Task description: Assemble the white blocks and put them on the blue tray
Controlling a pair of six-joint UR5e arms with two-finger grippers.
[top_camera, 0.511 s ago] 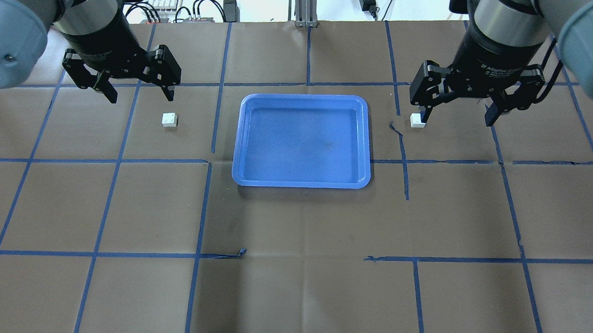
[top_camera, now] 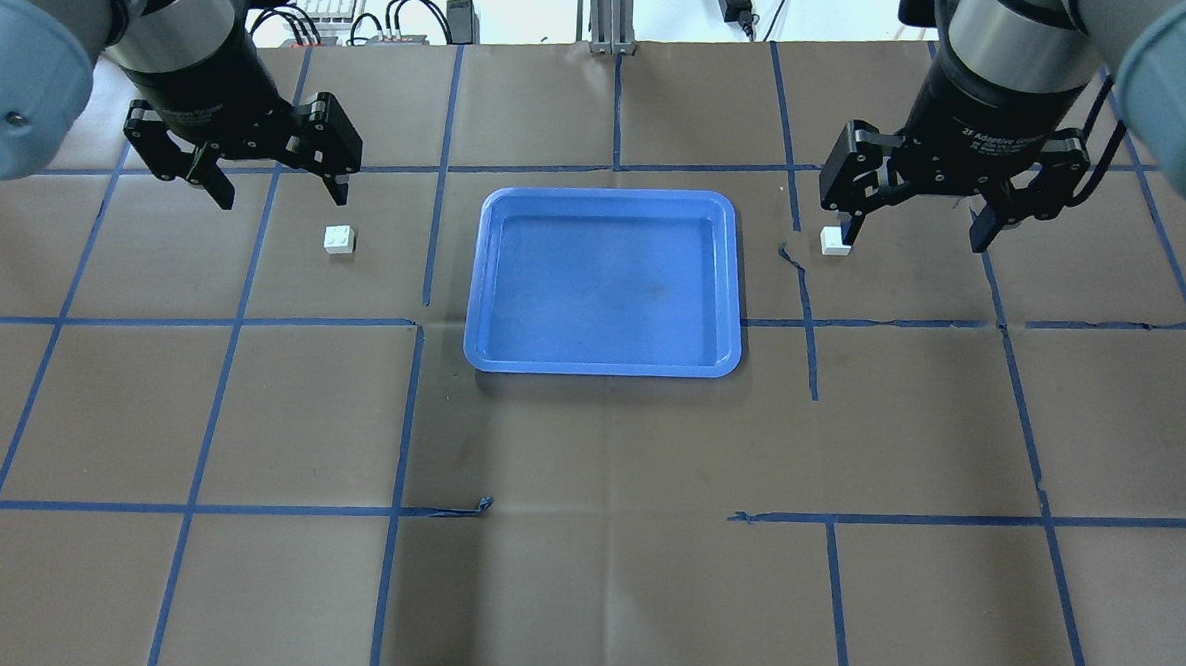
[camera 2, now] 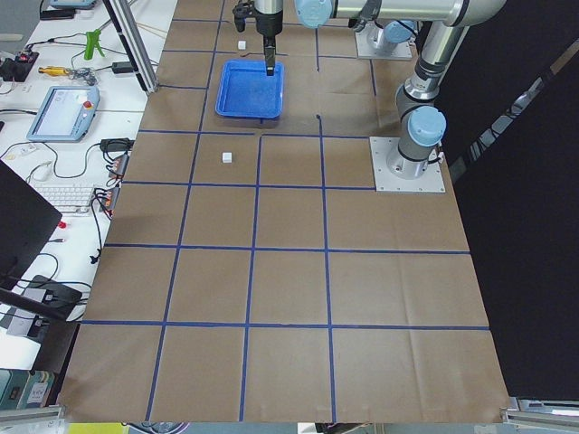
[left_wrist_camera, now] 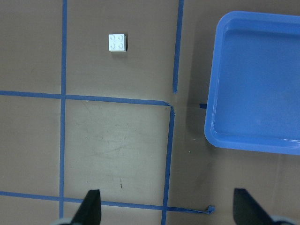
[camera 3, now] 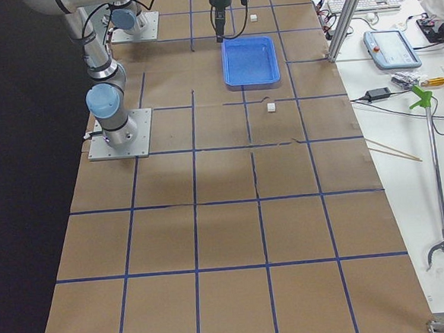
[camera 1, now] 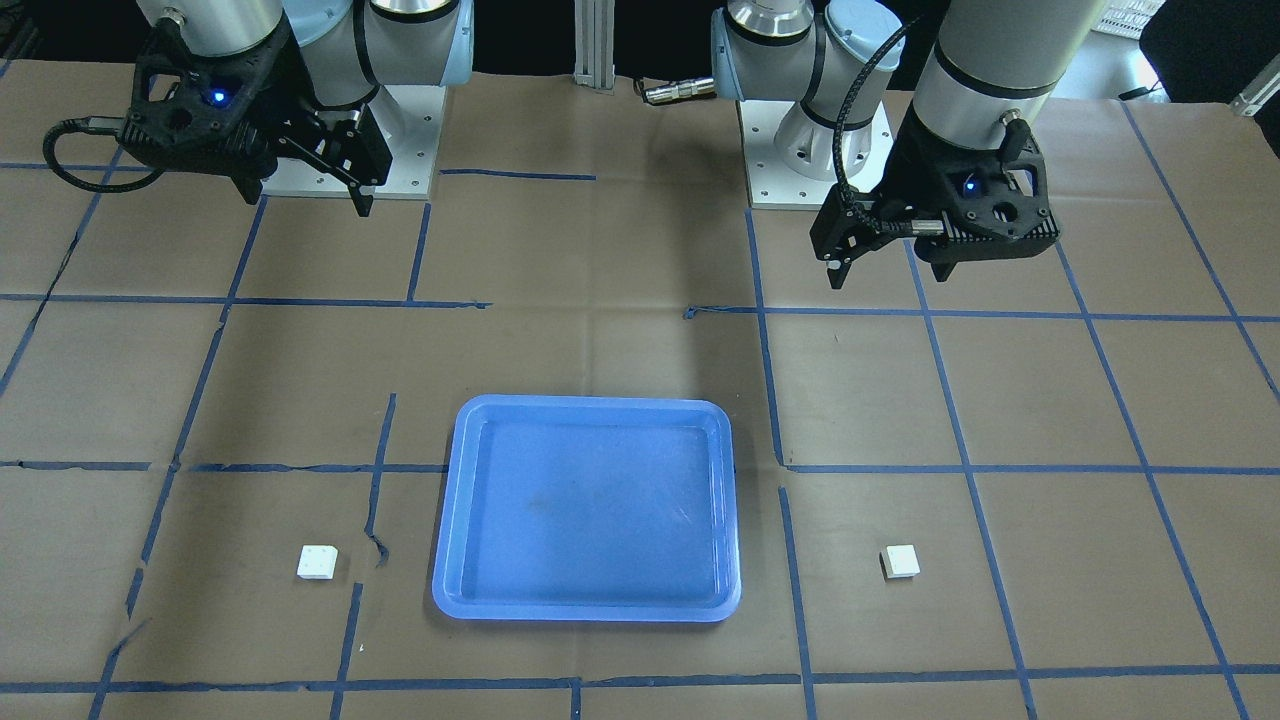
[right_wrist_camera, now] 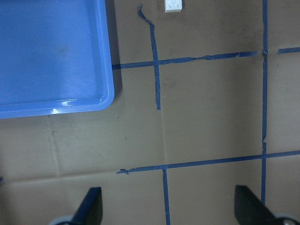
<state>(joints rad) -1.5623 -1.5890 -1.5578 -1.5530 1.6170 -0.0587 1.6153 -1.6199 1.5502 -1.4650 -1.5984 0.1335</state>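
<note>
White blocks (top_camera: 339, 239) (top_camera: 834, 241) unmoved, both claws (top_camera: 284, 198) (top_camera: 912, 247) still spread

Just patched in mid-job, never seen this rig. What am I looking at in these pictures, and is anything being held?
Two robot arms work at a brown table taped into squares. Each ends in a two-finger pincer; the left pincer and right pincer are both open and hold nothing. One picture looks down from behind the robot, one faces it (sides swapped), two look along the table from its ends, two come from wrist cameras. The blue tray lies mid-table, empty. One white block lies on the robot's left of it, the other white block on the right, apart, untouched.
</note>
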